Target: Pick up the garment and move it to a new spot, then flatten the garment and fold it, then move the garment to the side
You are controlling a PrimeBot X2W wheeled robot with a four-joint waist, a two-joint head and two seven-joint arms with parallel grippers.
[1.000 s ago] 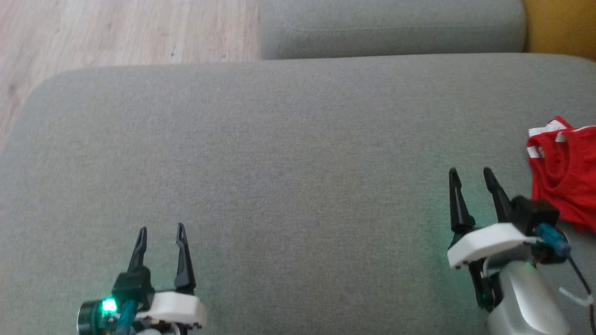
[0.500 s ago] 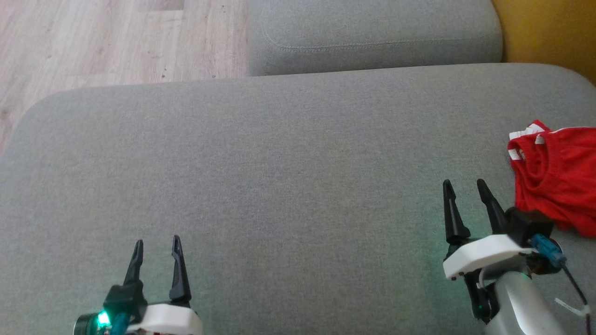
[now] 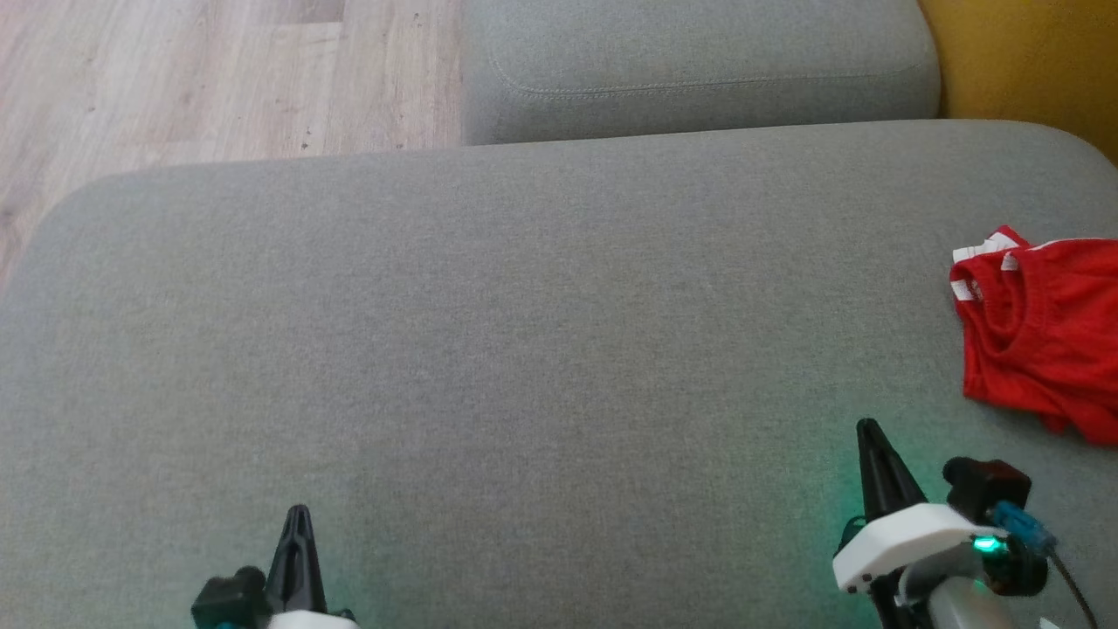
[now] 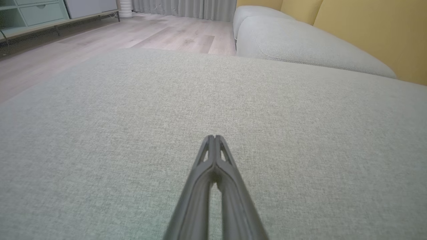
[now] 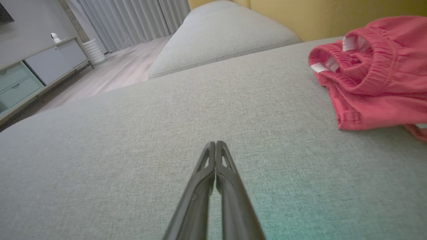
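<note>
Red garment [image 3: 1044,336] bunched at sofa cushion [image 3: 524,349] far right edge; soft, light, limp. Best pinched at elastic waistband. Left hand [image 3: 297,524] & right hand [image 3: 872,441] clenched, nothing held.

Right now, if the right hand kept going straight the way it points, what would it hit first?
Probably only the grey cushion: the shut right hand points across bare fabric, with the red garment off to its right. Depth is uncertain.
</note>
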